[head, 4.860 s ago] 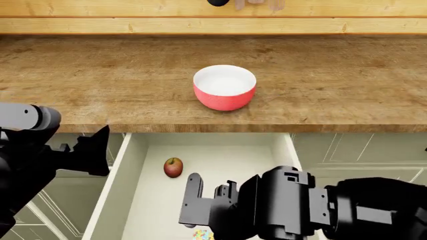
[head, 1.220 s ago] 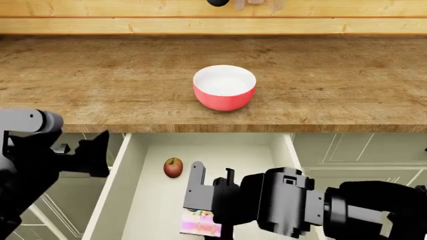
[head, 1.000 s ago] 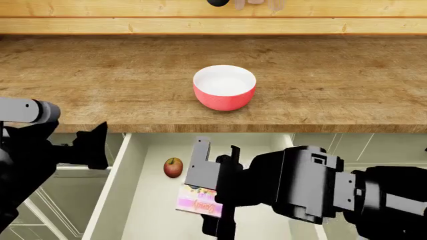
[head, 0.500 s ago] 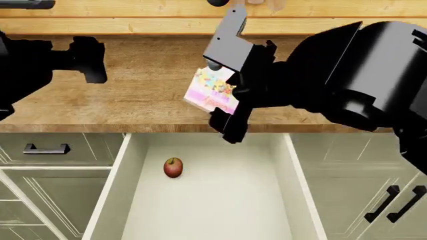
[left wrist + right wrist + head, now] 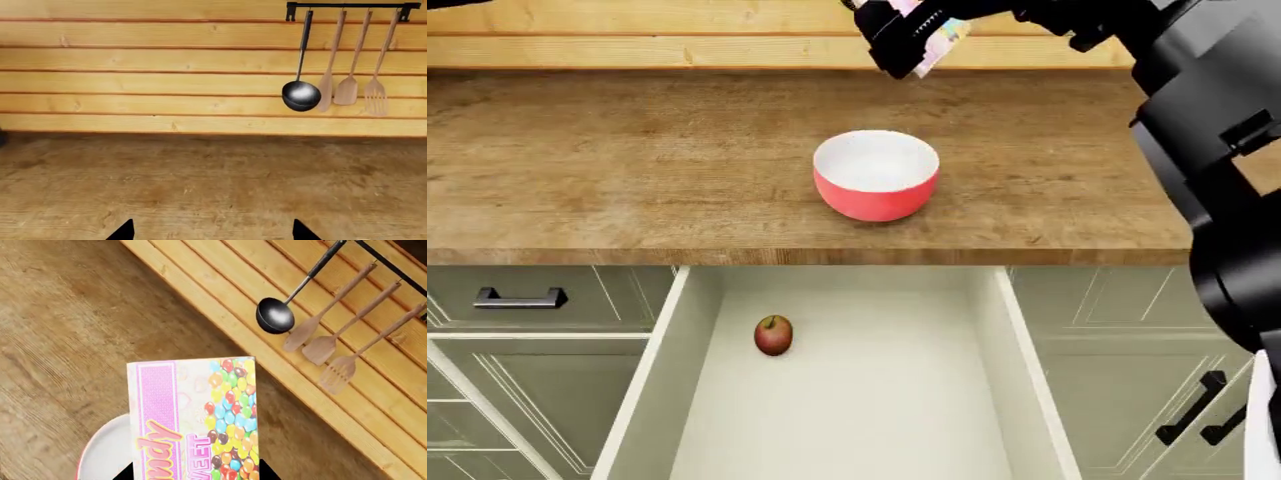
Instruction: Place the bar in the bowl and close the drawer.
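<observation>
High over the back of the counter, my right gripper (image 5: 910, 38) is shut on the bar (image 5: 940, 34), a white packet with coloured dots and a purple band. In the right wrist view the bar (image 5: 193, 415) hangs above the bowl (image 5: 107, 455), whose white inside shows below it. The coral-red bowl (image 5: 877, 175) stands upright at mid-counter. The drawer (image 5: 647, 390) under the counter edge is pulled wide open. My left gripper (image 5: 213, 235) is open over bare wood, holding nothing; the head view does not show it.
A small red-yellow apple (image 5: 773, 335) lies in the drawer. A ladle (image 5: 300, 95) and wooden utensils (image 5: 347, 90) hang on the plank wall behind the counter (image 5: 627, 160). A narrower drawer with a black handle (image 5: 518, 297) sits left; cabinet doors with handles (image 5: 1201, 405) sit right.
My right gripper has lifted the bar out of the drawer, up past the counter edge to above and behind the bowl. The left arm has risen out of the head view.
</observation>
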Motion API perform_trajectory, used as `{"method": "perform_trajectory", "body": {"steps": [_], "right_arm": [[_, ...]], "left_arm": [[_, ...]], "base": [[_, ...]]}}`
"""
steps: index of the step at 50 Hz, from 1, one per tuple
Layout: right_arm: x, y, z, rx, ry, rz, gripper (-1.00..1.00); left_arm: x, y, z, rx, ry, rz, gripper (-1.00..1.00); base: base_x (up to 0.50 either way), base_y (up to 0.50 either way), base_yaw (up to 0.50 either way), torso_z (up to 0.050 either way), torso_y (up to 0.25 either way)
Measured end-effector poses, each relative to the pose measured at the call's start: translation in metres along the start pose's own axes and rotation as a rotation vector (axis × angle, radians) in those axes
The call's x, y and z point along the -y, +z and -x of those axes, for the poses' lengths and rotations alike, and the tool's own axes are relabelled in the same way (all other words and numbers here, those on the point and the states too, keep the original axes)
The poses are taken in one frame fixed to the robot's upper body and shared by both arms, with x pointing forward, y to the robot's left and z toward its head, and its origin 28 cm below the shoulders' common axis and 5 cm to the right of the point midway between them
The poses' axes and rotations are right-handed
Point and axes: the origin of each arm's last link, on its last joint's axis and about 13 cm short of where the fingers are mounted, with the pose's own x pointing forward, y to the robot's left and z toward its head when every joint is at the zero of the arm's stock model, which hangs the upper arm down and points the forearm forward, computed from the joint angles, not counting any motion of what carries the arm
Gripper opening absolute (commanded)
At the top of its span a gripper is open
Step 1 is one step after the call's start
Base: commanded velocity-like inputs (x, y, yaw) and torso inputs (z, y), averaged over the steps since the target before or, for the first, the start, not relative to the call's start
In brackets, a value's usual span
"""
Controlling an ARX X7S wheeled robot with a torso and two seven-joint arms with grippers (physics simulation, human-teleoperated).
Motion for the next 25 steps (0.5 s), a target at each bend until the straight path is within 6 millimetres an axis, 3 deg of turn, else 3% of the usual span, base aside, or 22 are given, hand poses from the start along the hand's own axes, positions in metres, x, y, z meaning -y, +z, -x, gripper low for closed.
{"method": "perform_trajectory", "body": {"steps": [3,25], "right_arm": [[0.002,0.002,0.001,0.000,-0.030,-0.018,-1.00],[0.011,0.013,0.010,0.002,-0.145,-0.054,-1.00]], "left_arm": [[0.000,0.005,-0.004,0.002,0.015,0.001,1.00],[0.003,0.028,-0.010,0.012,0.079,-0.029,1.00]], "base": [[0.00,0.00,0.00,0.000,-0.038],[0.00,0.00,0.00,0.000,-0.250]]}}
